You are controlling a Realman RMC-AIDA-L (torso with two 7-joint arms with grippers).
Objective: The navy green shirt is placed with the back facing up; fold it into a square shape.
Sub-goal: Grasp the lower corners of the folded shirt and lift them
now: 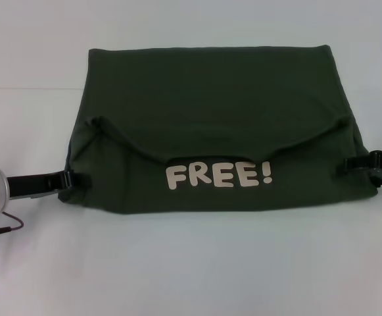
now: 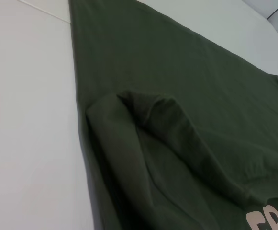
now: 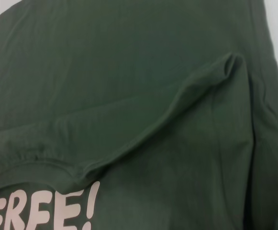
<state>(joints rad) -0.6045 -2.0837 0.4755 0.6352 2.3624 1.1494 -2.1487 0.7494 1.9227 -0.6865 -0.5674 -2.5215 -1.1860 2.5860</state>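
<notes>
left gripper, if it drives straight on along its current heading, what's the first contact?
The left gripper points inward at the left edge of the navy green shirt, so it would meet that edge almost at once, near the folded-over flap. Its tips look already at the cloth; depth is unclear.

Dark olive-green shirt (image 1: 210, 99) bears cream "FREE!" lettering (image 1: 219, 176).

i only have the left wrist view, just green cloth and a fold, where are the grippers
Observer: Head view shows the left gripper at the navy green shirt near-left edge, low on the table.
Operator: and the right one
Observer: The right gripper is at the opposite side edge.
Operator: any print showing
Observer: Yes, the word FREE! reads in pale letters below a folded-over edge.
</notes>
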